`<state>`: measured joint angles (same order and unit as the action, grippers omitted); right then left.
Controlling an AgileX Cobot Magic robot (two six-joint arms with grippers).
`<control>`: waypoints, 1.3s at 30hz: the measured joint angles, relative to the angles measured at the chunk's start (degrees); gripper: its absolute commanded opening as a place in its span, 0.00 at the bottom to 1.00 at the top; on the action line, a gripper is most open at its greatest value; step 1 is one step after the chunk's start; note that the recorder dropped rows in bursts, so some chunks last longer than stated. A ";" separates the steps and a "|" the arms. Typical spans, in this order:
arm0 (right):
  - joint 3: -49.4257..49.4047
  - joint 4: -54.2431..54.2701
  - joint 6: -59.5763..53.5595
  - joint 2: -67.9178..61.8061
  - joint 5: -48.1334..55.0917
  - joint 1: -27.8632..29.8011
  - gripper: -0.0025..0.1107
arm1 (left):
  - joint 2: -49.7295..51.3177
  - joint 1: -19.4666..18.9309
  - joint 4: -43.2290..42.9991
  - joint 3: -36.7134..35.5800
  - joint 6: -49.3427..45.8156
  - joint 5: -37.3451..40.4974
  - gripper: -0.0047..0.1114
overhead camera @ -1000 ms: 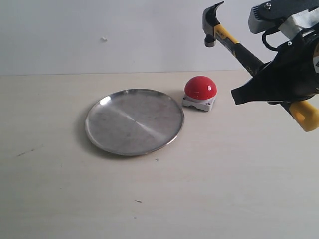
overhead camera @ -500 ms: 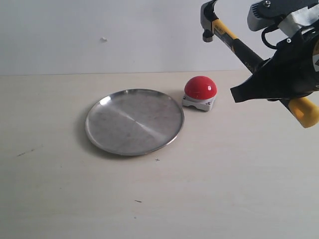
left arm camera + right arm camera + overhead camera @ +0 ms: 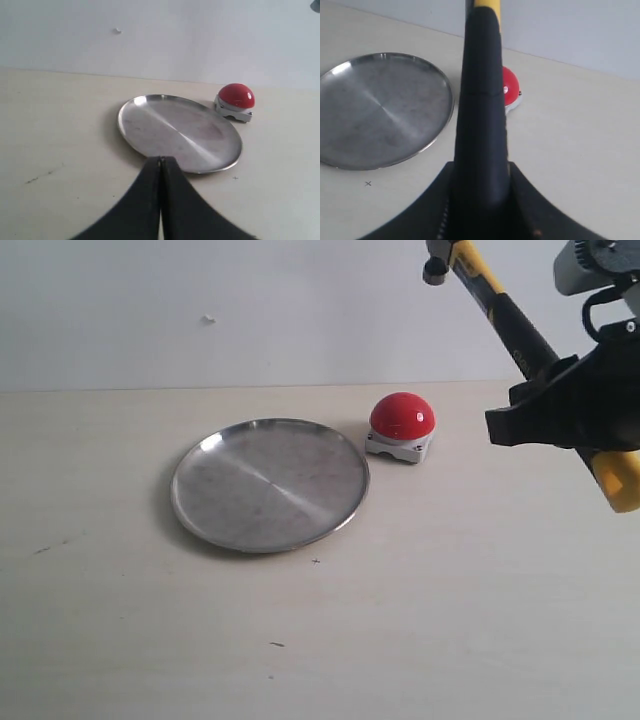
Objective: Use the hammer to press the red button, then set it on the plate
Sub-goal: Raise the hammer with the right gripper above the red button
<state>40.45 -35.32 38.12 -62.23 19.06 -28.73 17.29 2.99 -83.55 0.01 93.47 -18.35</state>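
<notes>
My right gripper (image 3: 548, 408) is clamped on the hammer (image 3: 515, 328), with the jaws round the black handle just above its yellow butt. The hammer is held tilted in the air, its head cut off by the frame top, well apart from the red button (image 3: 402, 416). The button sits on the table (image 3: 450, 590) just beside the plate (image 3: 268, 485). My left gripper (image 3: 161, 167) is fully closed and holds nothing.

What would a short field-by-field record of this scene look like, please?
hammer: gripped by the handle in the right end effector, tilted, head high, clear of the button
red button: on the table beside the plate, nothing touching it
plate: on the table, empty
left end effector: shut, holding nothing
</notes>
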 measured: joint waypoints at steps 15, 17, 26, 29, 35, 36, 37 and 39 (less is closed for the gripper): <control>-6.74 9.19 1.19 1.40 1.45 4.54 0.02 | 0.00 0.00 0.00 0.00 0.00 -0.14 0.04; -8.56 11.19 1.19 1.40 -2.67 5.78 0.02 | 0.00 0.00 0.00 0.00 0.00 -0.14 0.04; -9.41 21.87 -0.37 -2.73 -1.14 8.63 0.02 | 0.00 0.00 0.00 0.00 0.00 -0.14 0.04; -8.20 22.68 -1.97 -4.51 2.28 8.63 0.02 | 0.00 0.00 0.00 0.00 0.00 -0.14 0.04; 0.44 22.57 -9.61 -8.52 18.03 8.87 0.02 | 0.00 0.00 0.00 0.00 0.00 -0.14 0.04; 1.51 22.57 -10.49 -8.78 19.58 8.87 0.02 | 0.00 0.00 0.00 0.00 0.00 -0.14 0.04; 2.16 22.57 -10.77 -8.79 20.35 8.87 0.02 | 0.00 0.00 0.00 0.00 0.00 -0.14 0.04; 3.17 22.71 -11.47 -8.79 21.09 8.87 0.02 | 0.00 0.00 0.00 0.00 0.00 -0.14 0.04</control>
<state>43.62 -12.62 26.66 -71.02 40.15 -19.86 17.29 2.99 -83.55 0.01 93.47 -18.49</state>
